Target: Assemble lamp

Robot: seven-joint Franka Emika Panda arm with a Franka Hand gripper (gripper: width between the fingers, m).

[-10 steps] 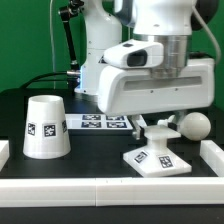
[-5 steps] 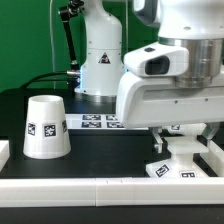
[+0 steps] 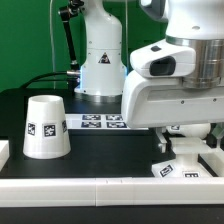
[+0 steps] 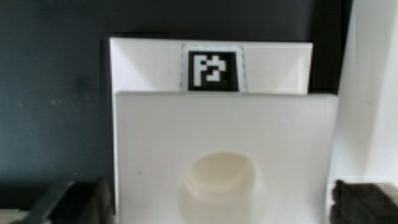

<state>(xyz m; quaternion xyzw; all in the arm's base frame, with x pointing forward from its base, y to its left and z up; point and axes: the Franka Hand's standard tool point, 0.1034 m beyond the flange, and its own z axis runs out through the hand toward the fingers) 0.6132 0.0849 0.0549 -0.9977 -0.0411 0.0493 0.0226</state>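
Note:
The lamp's flat square base lies at the exterior view's right, close to the white front rail. My gripper stands over it. In the wrist view the base fills the picture, with its tag and its round socket. My gripper has one dark finger on each side of the base and is shut on it. The tapered shade stands mouth down at the exterior view's left. The bulb is partly hidden behind my hand.
The marker board lies at the back middle, before the robot's pedestal. A white rail runs along the front edge, and another white rail stands at the exterior view's right, beside the base.
My gripper has moved toward the exterior view's right, and the base has gone with it toward the right rail. The bulb, seen a second ago, is now partly covered by my hand.

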